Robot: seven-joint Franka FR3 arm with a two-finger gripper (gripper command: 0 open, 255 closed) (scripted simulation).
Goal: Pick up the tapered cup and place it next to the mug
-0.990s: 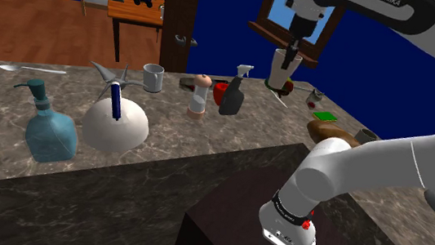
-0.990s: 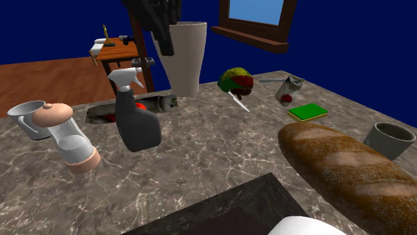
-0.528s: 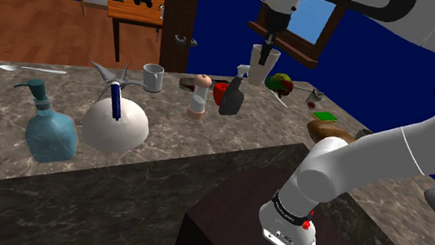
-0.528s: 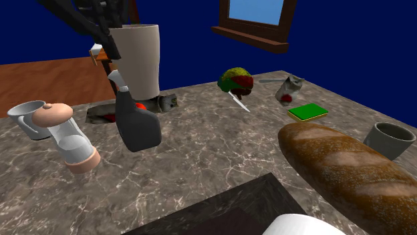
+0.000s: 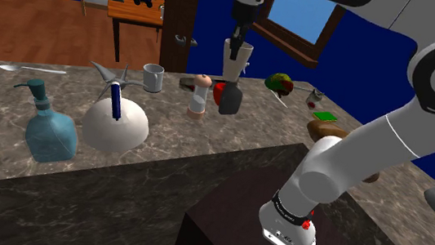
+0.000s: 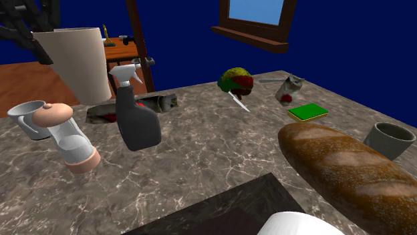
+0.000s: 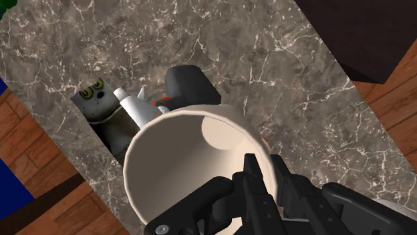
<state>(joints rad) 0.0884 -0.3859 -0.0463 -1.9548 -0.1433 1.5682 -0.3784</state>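
Holds the pale cup up in the air, well above the marbled desk. Pinches the cup's wall at the rim between the two black fingers, shut tight on it, one inside and one outside. Holds it standing up straight, wide mouth on top, small bottom below.

In the shoulder view, hangs the cup just over the dark spray bottle. Right beside that bottle, a little shaker with a round pink top. Leaves the grey mug standing on the desk further toward that view's left, apart from the cup.

From the wrist view, looks right down into the cup: smooth and pale inside, with the spray bottle's head peeking out under it.

In the second exterior view, shows the cup high at the left, up behind the spray bottle and the shaker, with the mug low at the left edge behind the shaker. Farther off on the desk: a long brown bread, a green sponge and a small grey pot.
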